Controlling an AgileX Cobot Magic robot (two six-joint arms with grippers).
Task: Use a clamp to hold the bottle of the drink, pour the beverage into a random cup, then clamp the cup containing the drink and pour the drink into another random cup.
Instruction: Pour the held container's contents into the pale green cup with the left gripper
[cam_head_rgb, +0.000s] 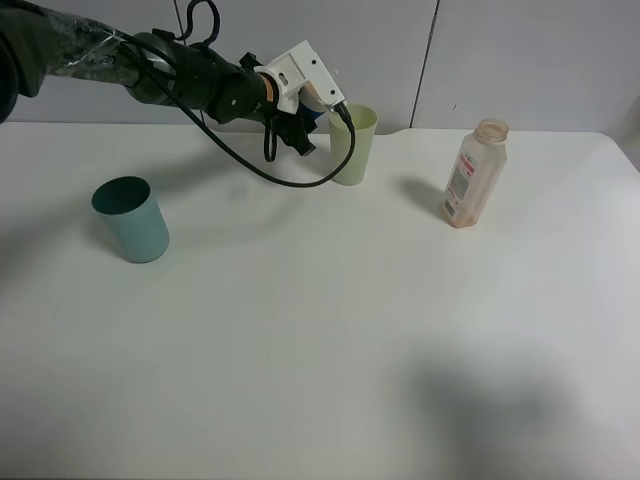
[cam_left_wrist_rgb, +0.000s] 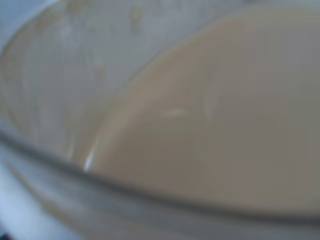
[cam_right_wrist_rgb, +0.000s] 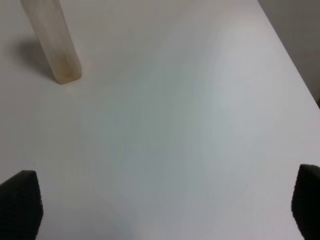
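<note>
My left clamp (cam_head_rgb: 312, 92), pale grey-white on a black arm, is shut on the cup containing the drink (cam_head_rgb: 334, 106), tilted against the rim of the pale yellow-green tumbler (cam_head_rgb: 353, 146) at the back of the table. The left wrist view is filled by the cup's inner wall (cam_left_wrist_rgb: 60, 75), its clear rim (cam_left_wrist_rgb: 150, 200) and the tan milky drink (cam_left_wrist_rgb: 225, 115) lying slanted inside. The bottle (cam_head_rgb: 475, 175) stands upright at the right, nearly empty with a little tan residue at its base. It also shows as the bottle (cam_right_wrist_rgb: 52, 42) far ahead of my open right gripper (cam_right_wrist_rgb: 162, 205).
A dark teal cup (cam_head_rgb: 130, 218) stands at the left of the white table (cam_head_rgb: 320, 350). Black cables (cam_head_rgb: 270, 165) loop down from the left arm beside the tumbler. The table's right edge (cam_right_wrist_rgb: 295, 75) runs past the right gripper.
</note>
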